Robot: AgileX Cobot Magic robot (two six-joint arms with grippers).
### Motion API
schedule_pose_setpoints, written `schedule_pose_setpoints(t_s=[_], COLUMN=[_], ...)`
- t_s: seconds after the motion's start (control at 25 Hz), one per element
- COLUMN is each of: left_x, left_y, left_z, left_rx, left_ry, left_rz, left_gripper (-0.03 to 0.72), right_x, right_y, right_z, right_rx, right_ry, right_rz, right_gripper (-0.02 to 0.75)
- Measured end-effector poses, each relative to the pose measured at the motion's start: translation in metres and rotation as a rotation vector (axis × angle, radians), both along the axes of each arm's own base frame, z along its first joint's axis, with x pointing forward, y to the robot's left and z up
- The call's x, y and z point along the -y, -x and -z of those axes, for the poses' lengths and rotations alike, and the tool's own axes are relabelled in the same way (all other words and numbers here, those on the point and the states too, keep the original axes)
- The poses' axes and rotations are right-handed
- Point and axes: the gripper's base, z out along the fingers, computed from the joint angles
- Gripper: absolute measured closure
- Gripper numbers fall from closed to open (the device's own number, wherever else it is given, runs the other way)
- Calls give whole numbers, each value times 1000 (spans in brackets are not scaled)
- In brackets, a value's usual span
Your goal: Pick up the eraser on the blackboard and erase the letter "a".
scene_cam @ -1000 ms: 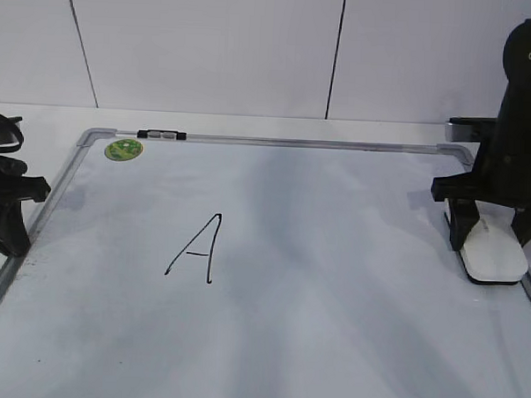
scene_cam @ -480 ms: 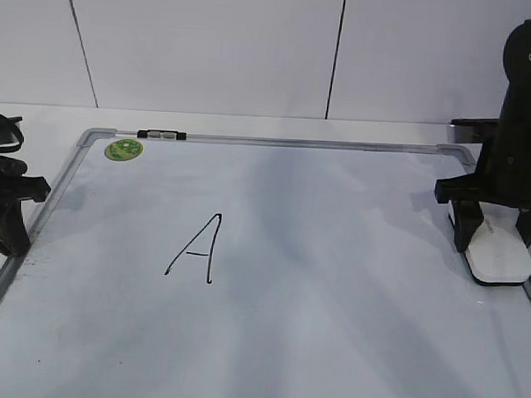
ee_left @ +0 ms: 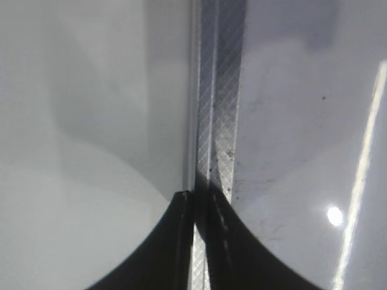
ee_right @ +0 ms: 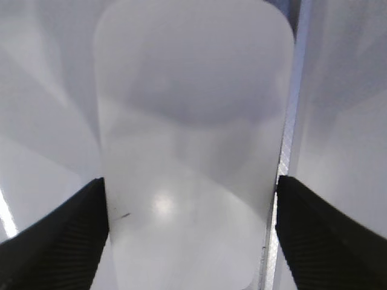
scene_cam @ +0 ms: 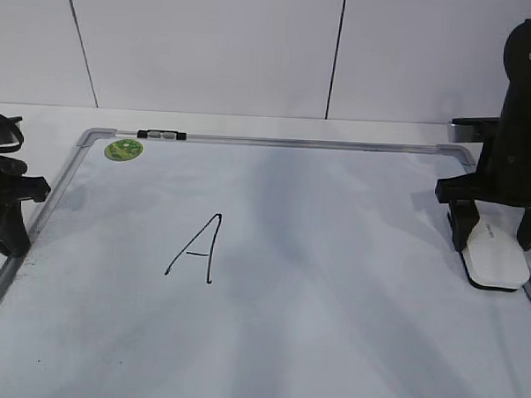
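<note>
The blackboard lies flat on the surface and fills most of the scene, with the wall rising behind its far edge. A round sticker sits in its far-left corner with a small clip just right of it on the far frame, and a drawn letter "A" stands left of the board's middle. The eraser rests on the board at its right edge, beside the frame, between the fingers of the right claw, while the left claw sits over the board's left frame.
</note>
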Motion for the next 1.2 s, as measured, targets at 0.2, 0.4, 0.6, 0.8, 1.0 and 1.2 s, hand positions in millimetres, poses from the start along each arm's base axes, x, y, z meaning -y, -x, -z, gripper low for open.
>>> schedule_pose_setpoints(t_s=[0.2,0.4,0.6,0.8,1.0,1.2], left_x=[0,0,0,0,0,0], left_y=[0,0,0,0,0,0], left_z=[0,0,0,0,0,0], left_rx=[0,0,0,0,0,0], left_ry=[0,0,0,0,0,0], left_rz=[0,0,0,0,0,0], left_gripper=[653,653,653,653,653,653], right_x=[0,0,-1,-1,-2,-4], right_y=[1,-5,-12,-9,-4,5], right_z=[0,-9,-20,-32,-51,-75], right_rx=[-12,20,65,91,136,192], right_ry=[2,-1,-5,-10,-28,-67], right_rz=[7,11,11,12,18,28], right_gripper=[60,117,201,211,211,211])
